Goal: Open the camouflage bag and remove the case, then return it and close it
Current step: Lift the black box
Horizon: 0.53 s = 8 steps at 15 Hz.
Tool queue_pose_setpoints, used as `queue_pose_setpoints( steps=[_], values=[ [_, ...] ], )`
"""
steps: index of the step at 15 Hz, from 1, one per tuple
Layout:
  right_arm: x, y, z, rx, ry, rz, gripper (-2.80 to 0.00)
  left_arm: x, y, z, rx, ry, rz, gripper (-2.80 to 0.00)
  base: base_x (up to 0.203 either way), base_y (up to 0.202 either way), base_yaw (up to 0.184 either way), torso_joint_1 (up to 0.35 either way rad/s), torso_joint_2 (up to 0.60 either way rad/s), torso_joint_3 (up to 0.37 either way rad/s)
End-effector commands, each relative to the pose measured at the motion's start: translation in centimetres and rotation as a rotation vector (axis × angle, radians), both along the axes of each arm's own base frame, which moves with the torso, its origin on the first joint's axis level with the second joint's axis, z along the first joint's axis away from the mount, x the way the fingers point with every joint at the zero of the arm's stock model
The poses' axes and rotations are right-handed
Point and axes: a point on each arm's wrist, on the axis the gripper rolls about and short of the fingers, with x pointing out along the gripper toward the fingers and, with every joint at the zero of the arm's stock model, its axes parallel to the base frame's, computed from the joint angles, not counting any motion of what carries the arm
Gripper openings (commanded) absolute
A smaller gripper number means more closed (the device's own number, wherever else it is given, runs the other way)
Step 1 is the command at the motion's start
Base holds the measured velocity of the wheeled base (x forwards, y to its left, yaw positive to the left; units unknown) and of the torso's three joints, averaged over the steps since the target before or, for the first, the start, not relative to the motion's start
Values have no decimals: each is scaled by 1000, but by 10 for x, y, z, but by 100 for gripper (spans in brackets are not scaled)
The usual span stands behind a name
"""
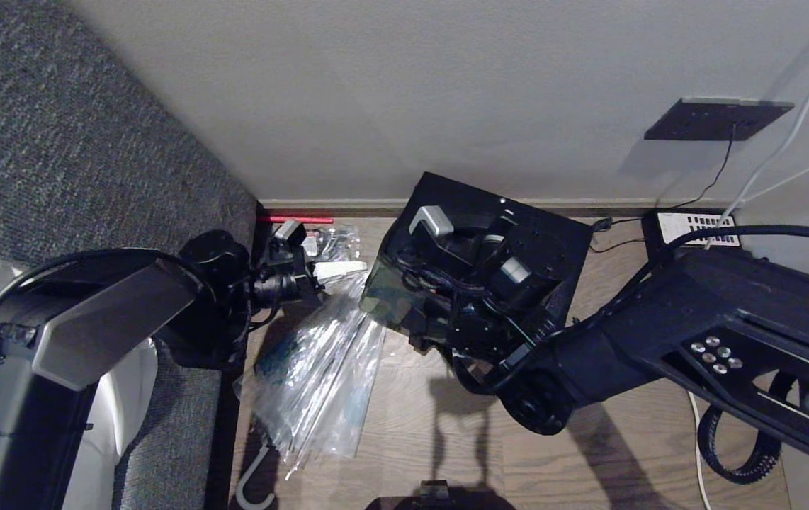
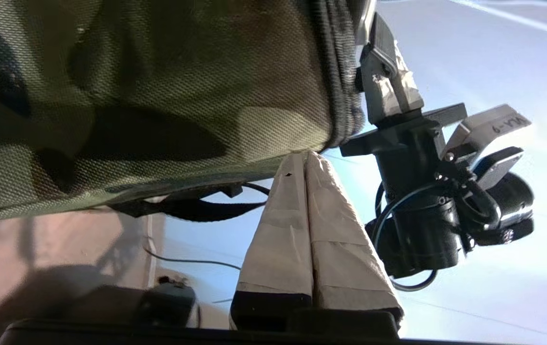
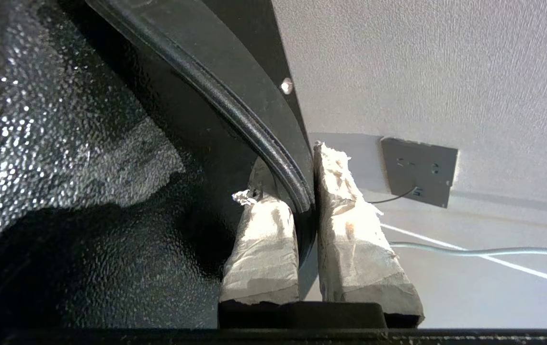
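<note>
Right tool [image 3: 304,191] clamped on camouflage bag [image 1: 394,301] black rim, left tool [image 2: 306,158] closed and empty beside bag, plastic-wrapped umbrella [image 1: 319,368] on floor

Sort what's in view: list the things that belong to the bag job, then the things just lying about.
Job:
camouflage bag
right gripper, shut on the bag's black rim
left gripper, shut, at the bag's edge

Lying about:
plastic-wrapped umbrella
power strip
wall socket
grey sofa
</note>
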Motion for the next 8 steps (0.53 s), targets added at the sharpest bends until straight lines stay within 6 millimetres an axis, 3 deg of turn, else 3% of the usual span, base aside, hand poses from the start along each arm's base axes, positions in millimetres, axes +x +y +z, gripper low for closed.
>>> queue_pose_setpoints(
  steps=[1,3,8],
  values=[
    [-2,-1,1,3,-1,-5,-280,0,7,19,-6,-63,10,-280,0,0,0,0,0,0],
    [-8,-2,-2,-4,12,8,-280,8,14,28,-12,-111,28,-280,0,0,0,0,0,0],
    [-11,-2,-7,-1,20,19,-280,14,11,25,3,-135,-19,-280,0,0,0,0,0,0]
  ],
)
